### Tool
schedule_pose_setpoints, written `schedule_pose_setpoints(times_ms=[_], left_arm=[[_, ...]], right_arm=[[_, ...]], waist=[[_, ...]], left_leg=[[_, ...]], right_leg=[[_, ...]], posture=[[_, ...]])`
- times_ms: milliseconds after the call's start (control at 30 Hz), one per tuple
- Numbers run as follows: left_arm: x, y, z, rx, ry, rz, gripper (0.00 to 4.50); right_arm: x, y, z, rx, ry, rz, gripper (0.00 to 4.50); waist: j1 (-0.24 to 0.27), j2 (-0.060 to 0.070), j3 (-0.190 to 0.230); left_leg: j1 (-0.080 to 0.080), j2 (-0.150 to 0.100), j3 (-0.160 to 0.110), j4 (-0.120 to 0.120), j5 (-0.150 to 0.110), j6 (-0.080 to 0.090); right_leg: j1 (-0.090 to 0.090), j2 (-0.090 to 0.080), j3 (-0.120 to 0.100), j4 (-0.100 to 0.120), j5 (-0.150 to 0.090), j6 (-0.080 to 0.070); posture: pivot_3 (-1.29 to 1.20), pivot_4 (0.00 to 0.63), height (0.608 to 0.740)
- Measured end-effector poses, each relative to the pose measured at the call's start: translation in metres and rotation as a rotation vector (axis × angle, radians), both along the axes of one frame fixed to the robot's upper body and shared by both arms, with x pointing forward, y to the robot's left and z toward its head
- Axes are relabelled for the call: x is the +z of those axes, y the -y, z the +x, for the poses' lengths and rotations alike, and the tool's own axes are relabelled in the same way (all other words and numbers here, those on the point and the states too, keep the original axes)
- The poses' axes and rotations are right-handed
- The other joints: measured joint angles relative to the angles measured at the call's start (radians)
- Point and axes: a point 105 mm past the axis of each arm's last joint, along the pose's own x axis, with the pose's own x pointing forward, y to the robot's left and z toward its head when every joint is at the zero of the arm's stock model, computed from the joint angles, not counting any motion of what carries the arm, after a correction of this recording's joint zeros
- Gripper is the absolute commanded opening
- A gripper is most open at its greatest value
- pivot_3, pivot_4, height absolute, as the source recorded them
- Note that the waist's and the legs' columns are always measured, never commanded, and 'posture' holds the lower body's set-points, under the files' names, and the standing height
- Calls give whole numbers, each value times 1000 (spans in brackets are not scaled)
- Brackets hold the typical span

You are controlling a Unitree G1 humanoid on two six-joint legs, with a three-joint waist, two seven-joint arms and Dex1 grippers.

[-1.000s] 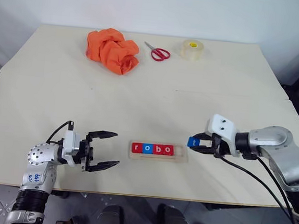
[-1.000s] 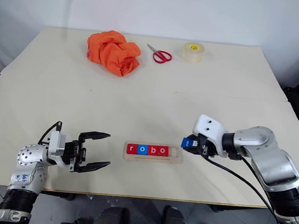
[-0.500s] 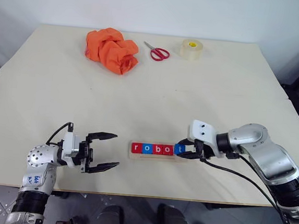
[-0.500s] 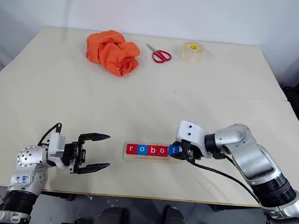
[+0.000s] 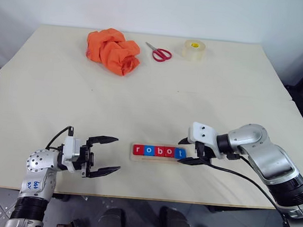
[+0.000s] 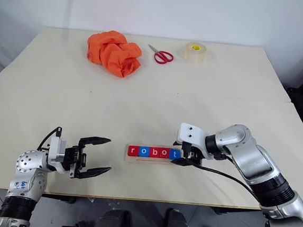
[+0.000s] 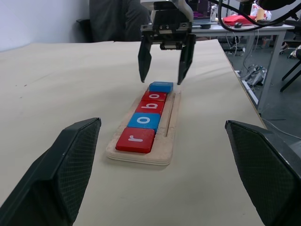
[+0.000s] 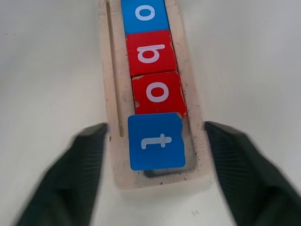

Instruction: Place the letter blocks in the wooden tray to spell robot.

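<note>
A: Blocks status?
B: All five letter blocks [image 5: 159, 151] lie in the wooden tray [image 5: 160, 159], reading r-o-b-o-t in a row. Red r, blue o, red b, red o, blue t block [image 8: 156, 141] at the tray's right end. The t sits a bit skewed, not flush with the red o beside it.

A: Tray location?
B: On the table [image 5: 153, 97], near the front edge, roughly mid-width, long side parallel to that edge.

A: Right gripper?
B: Right gripper [image 5: 189, 151] is at the tray's right end, jaws spread wide, one finger on each side of the t block and the tray end. Not touching the block, nothing held. The left wrist view shows the two fingers [image 7: 144, 61] hanging apart above the blue block.

A: Left?
B: Left gripper [image 5: 107, 155] is near the front edge, left of the tray and apart from it, pointing toward it, fingers open and empty.

A: Other stuff?
B: Far edge of the table: crumpled orange cloth [image 5: 113, 50], red-handled scissors [image 5: 159, 52], roll of clear tape [image 5: 193, 50]. All well apart from the tray.
</note>
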Motion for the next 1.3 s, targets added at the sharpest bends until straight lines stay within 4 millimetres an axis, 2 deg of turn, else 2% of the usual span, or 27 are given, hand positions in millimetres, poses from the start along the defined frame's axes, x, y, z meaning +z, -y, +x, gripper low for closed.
schedule_pose_setpoints(times_ms=[267,300,433,733,867,1067,1300], left_arm=[[1,0,1,0,3,-1,4500],[1,0,1,0,4,-1,4500],[1,0,2,1,3,-2,4500],[1,0,2,14,0,-6,4500],[1,0,2,15,0,-7,4500],[1,0,2,16,0,-7,4500],[1,0,2,19,1,-8,4500]], right_arm=[[2,1,2,-19,9,5,4481],[3,2,3,-28,13,9,4305],[6,5,-5,-28,-9,21,3228],[5,-2,-23,5,-73,50,201],[3,-3,-23,8,-79,55,93],[-11,-4,-17,-8,-110,54,93],[-12,0,-5,-34,-64,42,93]], waist=[[0,0,0],[0,0,0],[1,0,0],[0,0,0],[1,0,0],[0,0,0],[0,0,0]], left_leg=[[0,0,0,0,0,0],[0,0,0,0,0,0],[0,0,0,0,0,0],[0,0,0,0,0,0],[0,0,0,0,0,0],[0,0,0,0,0,0],[0,0,0,0,0,0]], right_leg=[[0,0,0,0,0,0],[0,0,0,0,0,0],[0,0,0,0,0,0],[0,0,0,0,0,0],[0,0,0,0,0,0],[0,0,0,0,0,0],[0,0,0,1,0,0]], posture=[[0,150,740],[0,150,740],[0,150,740],[0,150,740],[0,150,740],[0,150,740],[0,150,740]])
